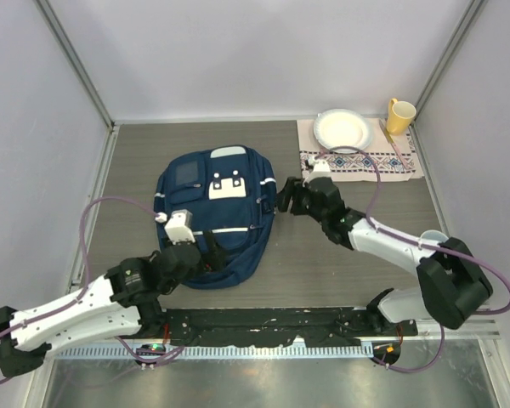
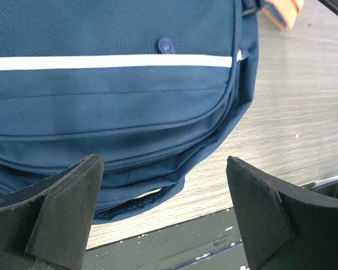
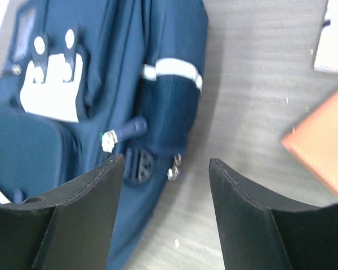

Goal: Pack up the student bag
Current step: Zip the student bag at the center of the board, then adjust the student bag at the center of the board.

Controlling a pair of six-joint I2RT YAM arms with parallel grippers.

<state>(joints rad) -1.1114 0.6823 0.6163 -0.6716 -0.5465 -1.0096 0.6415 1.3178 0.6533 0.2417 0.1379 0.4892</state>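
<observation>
The student bag is a navy backpack with pale stripes and a white buckle patch, lying flat on the table's left half. My left gripper is open and empty over the bag's near edge. The left wrist view shows the bag's lower front pocket between and beyond the spread fingers. My right gripper is open and empty at the bag's right side. In the right wrist view the bag shows with its metal zipper pulls just ahead of the open jaws.
An embroidered placemat at the back right carries a white plate and a yellow cup. An orange flat object and a white one lie right of the bag. A dark rail runs along the near edge.
</observation>
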